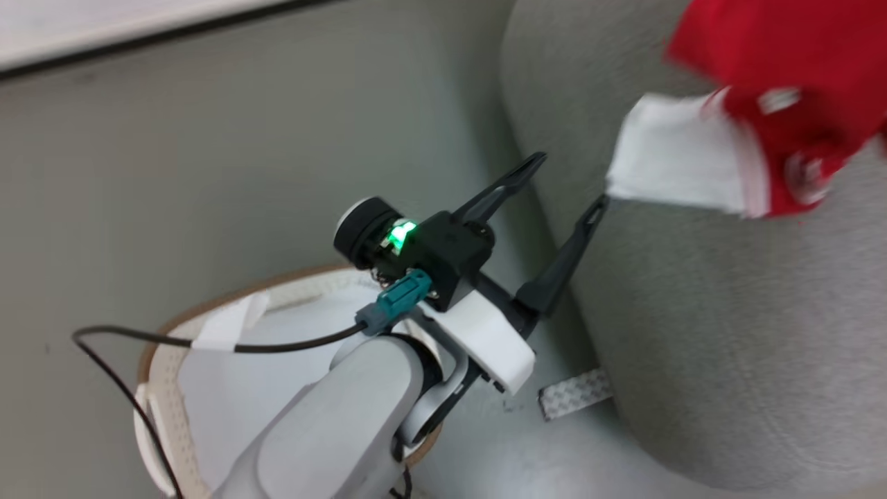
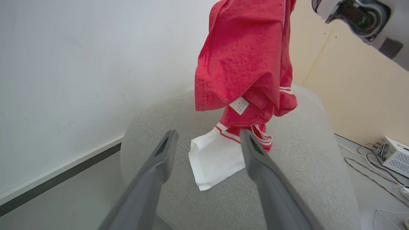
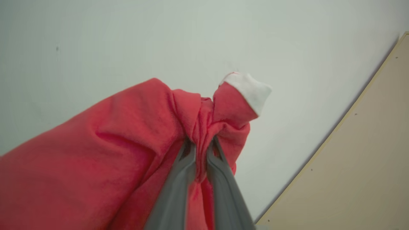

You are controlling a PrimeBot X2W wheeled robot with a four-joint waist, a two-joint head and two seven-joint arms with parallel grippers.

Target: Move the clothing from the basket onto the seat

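Two dark fingers of the right gripper (image 3: 199,150) are pinched tight on a bunch of the red jersey (image 3: 96,159), which hangs with its white sleeve (image 2: 214,159) down on the grey seat (image 2: 303,166). Left gripper (image 1: 568,181) stands spread wide, empty, beside the seat's edge, its forearm over the basket (image 1: 163,409).

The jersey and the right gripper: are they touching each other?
Touching. The right wrist view shows the right gripper shut on a bunched fold of the jersey, with red cloth squeezed tightly in its grip.
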